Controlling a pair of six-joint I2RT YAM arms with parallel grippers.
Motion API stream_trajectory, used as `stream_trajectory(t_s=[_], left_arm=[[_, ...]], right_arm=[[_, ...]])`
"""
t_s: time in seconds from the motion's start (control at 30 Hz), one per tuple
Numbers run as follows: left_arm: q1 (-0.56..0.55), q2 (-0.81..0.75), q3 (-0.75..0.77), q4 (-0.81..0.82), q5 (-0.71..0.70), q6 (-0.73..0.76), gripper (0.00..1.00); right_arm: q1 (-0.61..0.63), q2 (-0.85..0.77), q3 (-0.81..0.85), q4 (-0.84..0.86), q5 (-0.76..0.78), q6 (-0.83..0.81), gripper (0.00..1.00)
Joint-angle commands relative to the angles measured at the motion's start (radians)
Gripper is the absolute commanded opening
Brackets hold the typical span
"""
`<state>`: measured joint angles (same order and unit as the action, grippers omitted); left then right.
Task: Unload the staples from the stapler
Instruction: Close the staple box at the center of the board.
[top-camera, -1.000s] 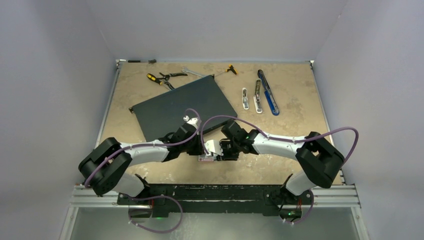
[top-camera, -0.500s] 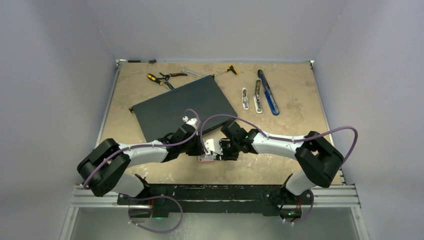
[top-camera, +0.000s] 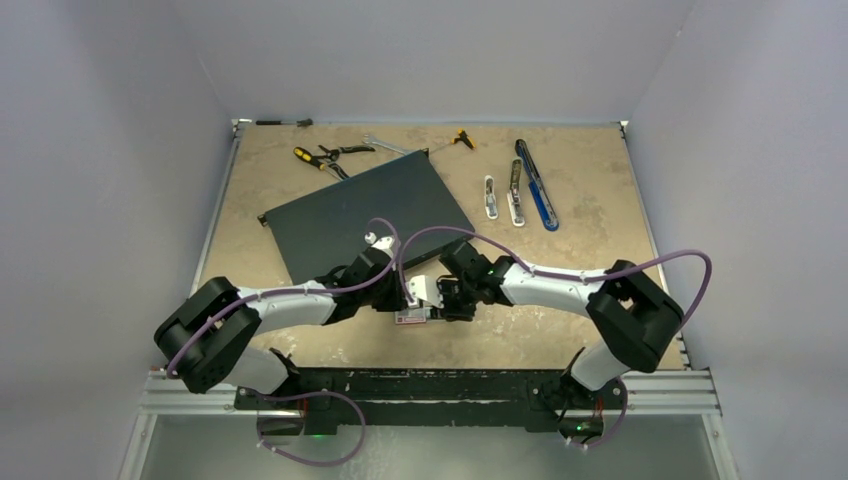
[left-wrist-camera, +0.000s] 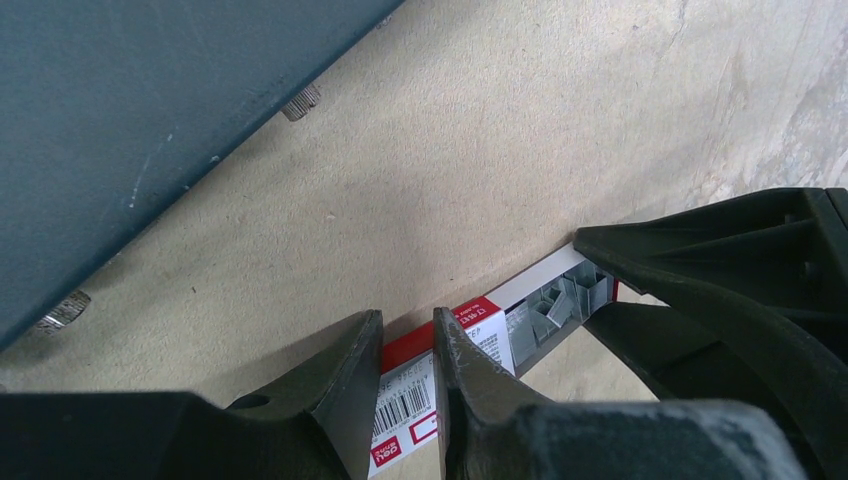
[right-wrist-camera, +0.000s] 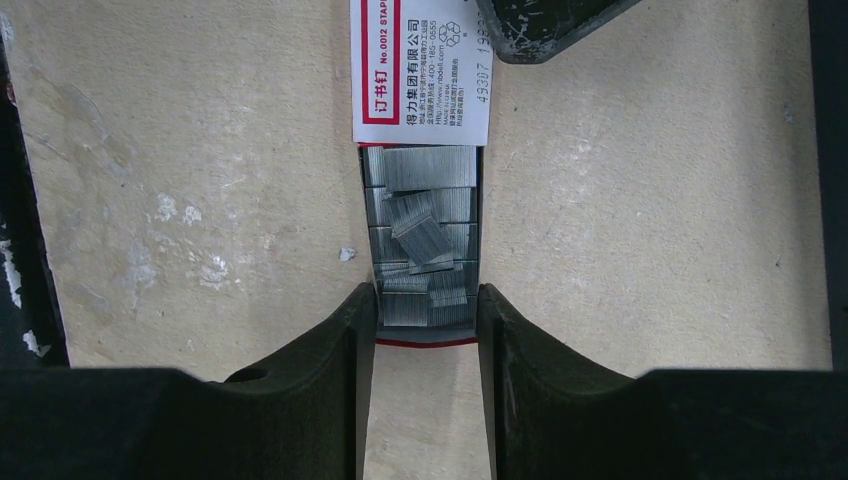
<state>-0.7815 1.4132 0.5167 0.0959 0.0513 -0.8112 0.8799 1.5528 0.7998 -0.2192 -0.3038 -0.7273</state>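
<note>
Two robot arms meet over a small box of staples at the near middle of the table (top-camera: 300, 190). The left gripper (left-wrist-camera: 406, 325), its jaws drawn narrow, rests over the top of the box's red-and-white printed sleeve (right-wrist-camera: 420, 80). The right gripper (right-wrist-camera: 425, 295), jaws set about a third open, clamps the end of the inner tray (right-wrist-camera: 425, 340), one finger against each long wall.

The tray is slid partly out of the sleeve and lies flat on the tabletop. The staples (right-wrist-camera: 425, 225) fill its exposed part. They are silvery-grey strips, most lying flat in rows, with a few short pieces tilted loosely on top. How far they run under the sleeve is hidden.

Just beyond the grippers lies a dark flat panel (top-camera: 350, 215). Yellow-handled pliers (top-camera: 325, 155) sit by the far edge. Three long narrow tools (top-camera: 516, 193) lie side by side at the far right, well apart from the box. They are too small in the overhead view to identify.
</note>
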Motion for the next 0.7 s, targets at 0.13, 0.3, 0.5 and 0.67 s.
stream_trajectory(t_s=[0.13,0.3,0.5,0.67], left_arm=[[-0.005,-0.015,0.016,-0.015,-0.018,-0.005,0.25],[-0.005,-0.026,0.041,-0.041,-0.043,-0.011,0.28],[-0.003,-0.037,0.166,-0.137,-0.150,-0.017,0.42],[0.021,-0.055,0.233,-0.226,-0.209,-0.032,0.47]], right_arm=[[0.028,0.035,0.027,-0.050,0.019,0.044,0.28],[0.029,0.037,0.025,-0.063,0.032,0.044,0.27],[0.029,0.024,-0.003,-0.057,0.032,0.044,0.27],[0.030,0.023,-0.006,-0.056,0.031,0.045,0.27]])
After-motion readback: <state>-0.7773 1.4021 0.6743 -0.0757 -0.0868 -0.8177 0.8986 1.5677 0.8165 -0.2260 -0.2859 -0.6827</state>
